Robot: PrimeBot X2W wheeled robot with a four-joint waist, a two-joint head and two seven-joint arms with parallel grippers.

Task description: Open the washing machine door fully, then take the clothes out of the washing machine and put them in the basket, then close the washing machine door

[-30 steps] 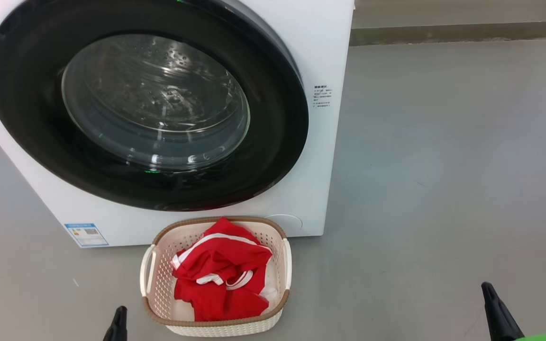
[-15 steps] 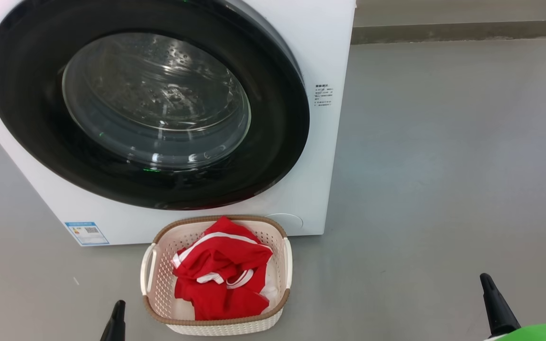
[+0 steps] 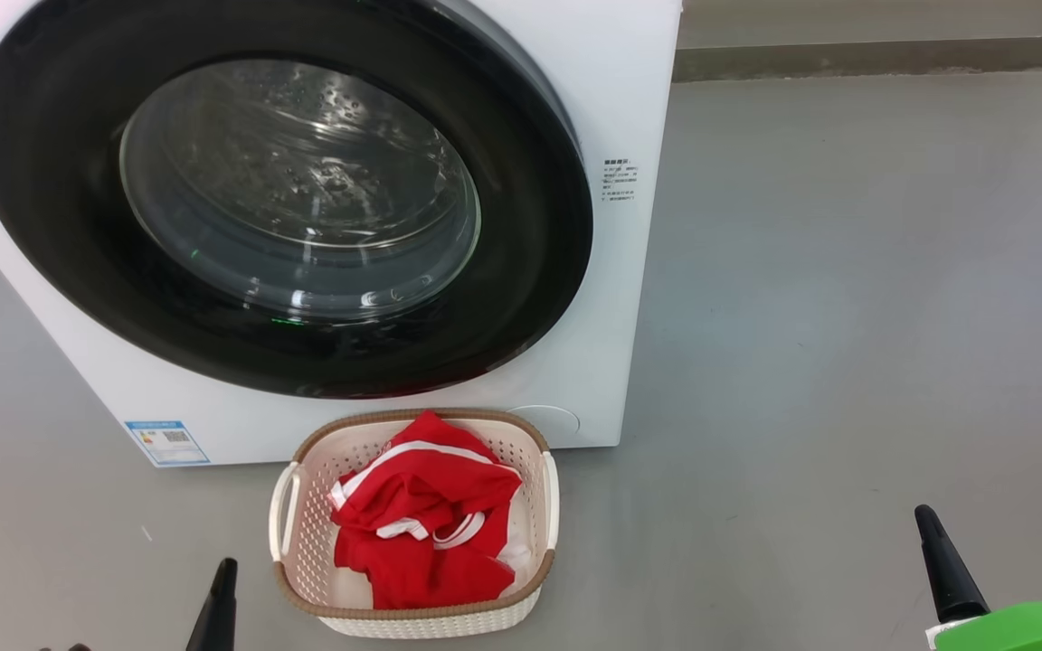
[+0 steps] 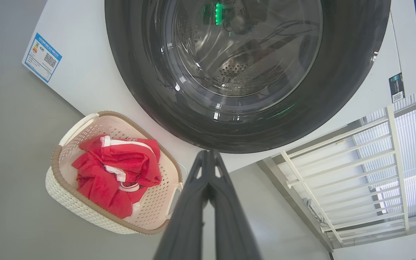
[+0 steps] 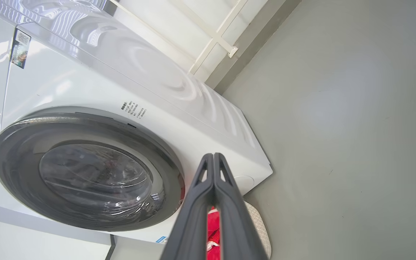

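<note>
The washing machine (image 3: pixel 616 99) stands white and boxy at the upper left, and the washing machine door (image 3: pixel 525 271) lies shut against its front, its black rim around the clear porthole. In front of it on the floor, the cream basket (image 3: pixel 412 613) holds the red clothes (image 3: pixel 421 533) with white trim. My left gripper (image 3: pixel 218 601) is shut and empty, low to the left of the basket. My right gripper (image 3: pixel 942 565) is shut and empty far to the right. The left wrist view has the shut fingertips (image 4: pixel 208 156) pointing at the door (image 4: pixel 338 90), with the basket (image 4: pixel 85 213) to their left.
Grey floor (image 3: pixel 847 316) spreads wide to the right of the machine. A dark skirting strip (image 3: pixel 883 59) runs along the back wall. A white lattice frame (image 4: pixel 338 173) stands beside the machine. A blue label (image 3: pixel 166 441) sits at the machine's base.
Both shut grippers have risen a little from the bottom edge of the head view, and the right arm's green cover shows more. The view itself has shifted slightly.
</note>
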